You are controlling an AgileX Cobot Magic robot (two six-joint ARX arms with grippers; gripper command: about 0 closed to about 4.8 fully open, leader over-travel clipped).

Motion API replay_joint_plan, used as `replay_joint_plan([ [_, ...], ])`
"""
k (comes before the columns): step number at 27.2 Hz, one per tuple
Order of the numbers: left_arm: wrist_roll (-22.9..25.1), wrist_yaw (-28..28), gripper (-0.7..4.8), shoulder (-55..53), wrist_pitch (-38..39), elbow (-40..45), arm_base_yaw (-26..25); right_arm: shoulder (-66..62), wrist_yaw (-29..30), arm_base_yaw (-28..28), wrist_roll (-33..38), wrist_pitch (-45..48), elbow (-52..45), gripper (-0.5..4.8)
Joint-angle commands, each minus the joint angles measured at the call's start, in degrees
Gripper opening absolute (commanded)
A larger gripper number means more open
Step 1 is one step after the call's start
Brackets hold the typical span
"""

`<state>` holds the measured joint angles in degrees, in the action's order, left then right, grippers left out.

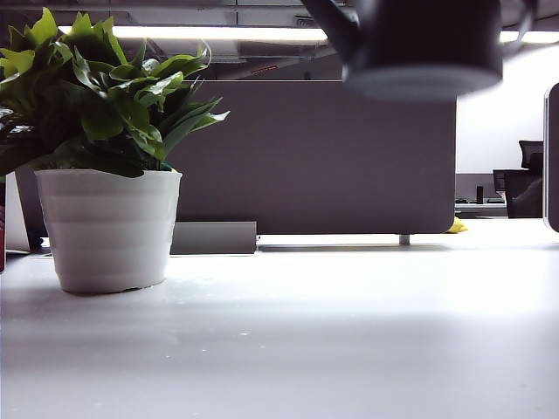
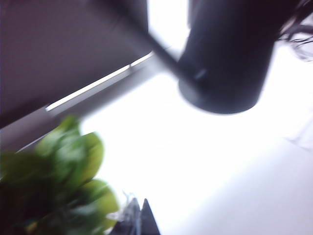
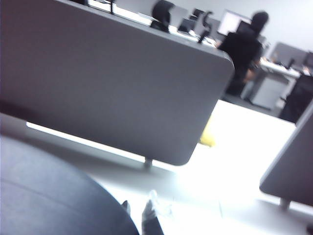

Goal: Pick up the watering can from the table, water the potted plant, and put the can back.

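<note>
Office partitions fill the background, a dark grey panel [image 1: 314,157] standing behind the broad white tabletop [image 1: 349,332]. And the matte dark grey-black watering can with the tapered body [image 1: 419,44] is up in the air, clear of the tabletop, its thin spout [image 2: 161,51] reaching off toward the plant's side! The right gripper [image 3: 142,213] sits right against the can's dark curved body [image 3: 54,196]; its jaws read as squeezed narrow, and my call is they are clamped on the can, though the handle itself is hidden. The left gripper [image 2: 139,220] shows only its dark tips, blurred, but its jaws are fully shut; nothing shows between them. Just beside those tips is the bushy bright-green plant in its white ribbed round pot [image 1: 109,227]. What matters now: the pot lies off the spout end of the can, lower than it, with the can's long axis running spout-first that way, so the right arm is the one placed to pour. No brand, label or writing is readable anywhere.
</note>
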<state>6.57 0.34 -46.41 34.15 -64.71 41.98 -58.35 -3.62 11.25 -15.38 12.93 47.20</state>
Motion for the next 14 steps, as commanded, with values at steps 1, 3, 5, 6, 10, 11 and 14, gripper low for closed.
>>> replay_joint_plan([
  [1, -0.15, -7.85, -0.06, -3.56, -1.14, -0.24, 7.93, 1.49, 1.07, -2.25, 6.25, 14.80, -8.20, -0.05],
  [3, -0.17, -8.41, -0.06, -6.45, -1.70, -0.24, 11.17, 0.92, 2.49, -4.04, 6.23, 19.63, -13.18, -0.05],
  [5, -0.15, -8.46, -0.06, -9.70, -2.97, -0.24, 12.76, -0.70, 4.00, -6.25, 6.19, 24.00, -16.61, -0.05],
  [6, -0.15, -8.09, -0.06, -10.82, -3.67, -0.24, 12.98, -1.84, 5.20, -7.30, 6.19, 25.70, -17.46, -0.05],
  [10, -0.15, -3.41, -0.06, -15.63, -7.96, -0.24, 12.96, -9.31, 9.09, -11.80, 6.21, 32.33, -18.29, -0.05],
  [11, -0.13, -2.32, -0.06, -16.50, -8.63, -0.24, 12.92, -11.43, 10.03, -12.74, 6.21, 34.99, -18.29, -0.05],
  [14, 0.50, -2.23, -0.06, -18.97, -9.57, -0.24, 12.85, -19.80, 12.72, -14.10, 6.16, 46.23, -18.16, -0.05],
])
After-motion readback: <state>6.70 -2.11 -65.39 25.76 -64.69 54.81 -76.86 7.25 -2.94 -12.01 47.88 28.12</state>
